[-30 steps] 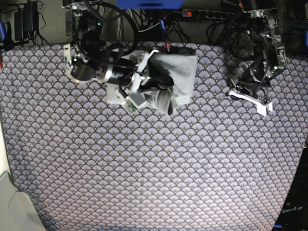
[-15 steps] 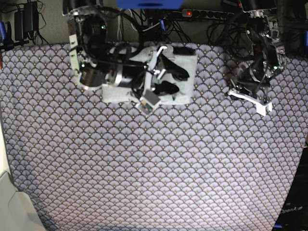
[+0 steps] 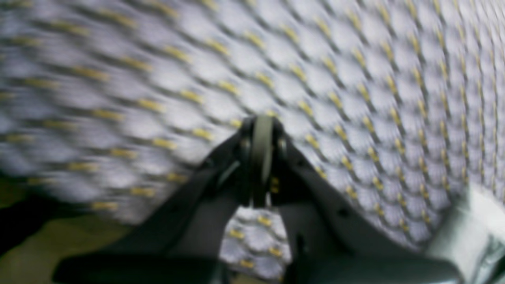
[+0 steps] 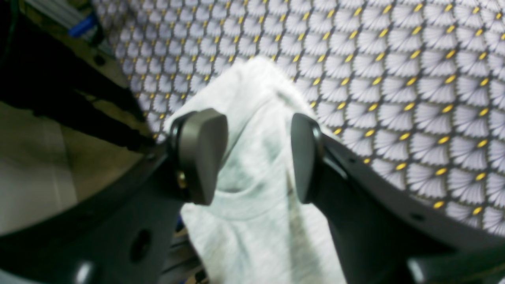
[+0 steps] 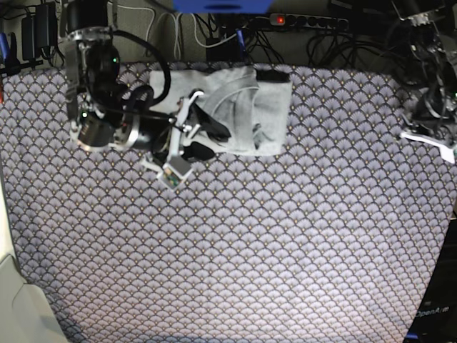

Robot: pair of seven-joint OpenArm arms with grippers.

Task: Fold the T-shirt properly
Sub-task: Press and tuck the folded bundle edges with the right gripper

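From overhead the T-shirt lies folded into a compact grey block at the far edge of the patterned cloth, close to the cables and power strip behind the table. The right gripper sits at the shirt's near-left corner, its black fingers overlapping the fabric edge. The right wrist view shows how those fingers stand: the two pads are spread apart with the pale T-shirt lying between and beneath them, pinching nothing. That view also shows the shirt's end tapering to a soft rounded corner on the cloth, and the table's back edge just to its left.

The left gripper is at the far right rim of the table, well apart from the shirt, small in the overhead view. Its wrist camera, badly blurred, shows the fingertips pressed together at over bare cloth, holding nothing.

The whole near half of the cloth, from the shirt's front edge to the table's near edge, lies open
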